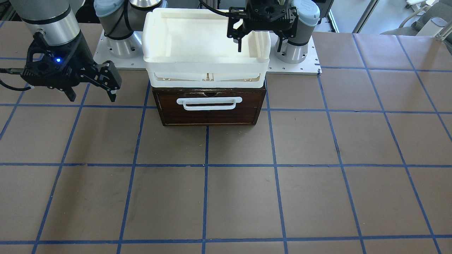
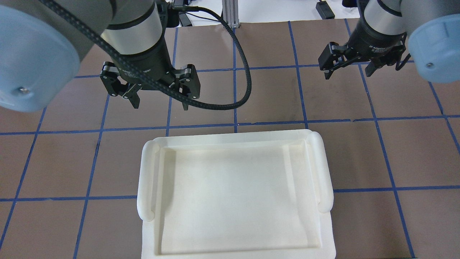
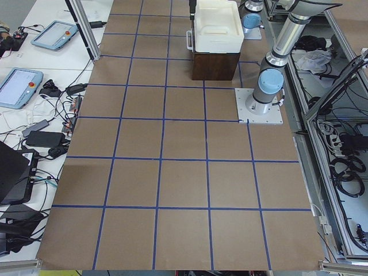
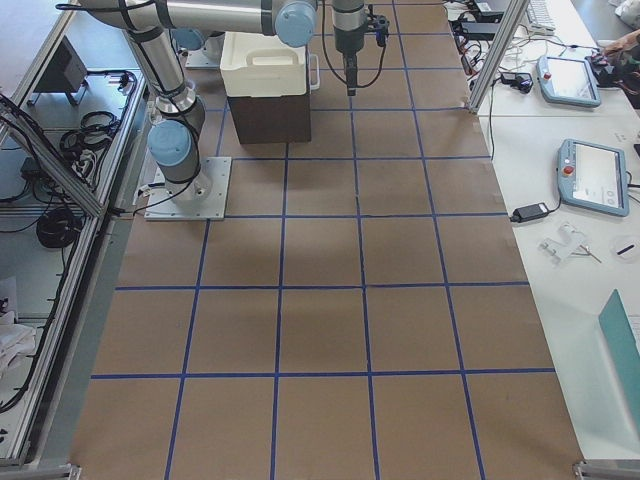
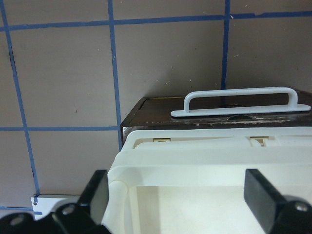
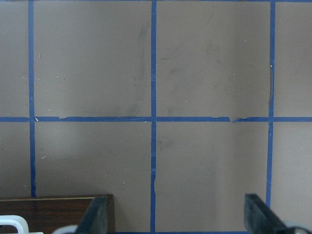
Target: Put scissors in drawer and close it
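Dark brown wooden drawer (image 1: 210,113), white bar handle, shut; left hand (image 1: 259,48), fingers apart, above white plastic bin (image 1: 206,65) atop it; right hand (image 1: 92,98), also apart, beside it.

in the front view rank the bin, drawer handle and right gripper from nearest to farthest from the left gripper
From the left gripper:
1. bin, just beneath it, at the view's top centre.
2. drawer handle, lower, under the bin's front.
3. right gripper, far off at the view's left.
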Motion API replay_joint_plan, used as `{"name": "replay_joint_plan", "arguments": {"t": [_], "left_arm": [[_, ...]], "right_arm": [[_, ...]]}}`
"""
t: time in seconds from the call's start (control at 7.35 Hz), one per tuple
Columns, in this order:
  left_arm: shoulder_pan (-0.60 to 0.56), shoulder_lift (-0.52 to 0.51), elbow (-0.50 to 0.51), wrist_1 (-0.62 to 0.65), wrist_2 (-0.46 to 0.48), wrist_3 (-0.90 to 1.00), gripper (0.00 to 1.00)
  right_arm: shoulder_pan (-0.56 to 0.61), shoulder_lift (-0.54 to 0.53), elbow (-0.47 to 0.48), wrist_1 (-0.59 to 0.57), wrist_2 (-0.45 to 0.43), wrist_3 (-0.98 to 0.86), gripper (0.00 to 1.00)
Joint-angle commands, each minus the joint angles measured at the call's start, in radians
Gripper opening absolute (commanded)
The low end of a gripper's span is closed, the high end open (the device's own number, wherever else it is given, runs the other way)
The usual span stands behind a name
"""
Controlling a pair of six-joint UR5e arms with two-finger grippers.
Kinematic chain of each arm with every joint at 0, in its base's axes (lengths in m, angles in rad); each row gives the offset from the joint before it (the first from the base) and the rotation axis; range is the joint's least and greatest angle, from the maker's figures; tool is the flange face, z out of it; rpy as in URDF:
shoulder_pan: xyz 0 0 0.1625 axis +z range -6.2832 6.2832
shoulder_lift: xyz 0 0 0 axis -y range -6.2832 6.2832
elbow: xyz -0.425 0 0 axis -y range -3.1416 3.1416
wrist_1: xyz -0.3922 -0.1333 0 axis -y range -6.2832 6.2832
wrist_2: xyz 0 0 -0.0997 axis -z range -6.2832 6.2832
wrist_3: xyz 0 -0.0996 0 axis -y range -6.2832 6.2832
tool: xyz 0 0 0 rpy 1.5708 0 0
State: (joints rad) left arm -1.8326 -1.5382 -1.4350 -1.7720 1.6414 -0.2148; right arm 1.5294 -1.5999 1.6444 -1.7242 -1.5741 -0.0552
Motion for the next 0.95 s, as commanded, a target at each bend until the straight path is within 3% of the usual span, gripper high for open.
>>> {"name": "replay_joint_plan", "arguments": {"t": [0.0, 0.27, 0.82], "left_arm": [[0.158, 0.024, -0.002, 0.035, 0.0, 0.142, 0.98], [0.213, 0.003, -0.011, 0.21, -0.006, 0.159, 1.0], [0.231, 0.018, -0.034, 0.183, -0.095, 0.17, 1.0]], "right_arm": [[0.0, 0.001, 0.0, -0.003, 0.0, -0.002, 1.0], [0.0, 0.001, 0.002, -0.005, 0.0, -0.002, 1.0], [0.0, -0.003, 0.0, 0.006, 0.0, -0.006, 1.0]]}}
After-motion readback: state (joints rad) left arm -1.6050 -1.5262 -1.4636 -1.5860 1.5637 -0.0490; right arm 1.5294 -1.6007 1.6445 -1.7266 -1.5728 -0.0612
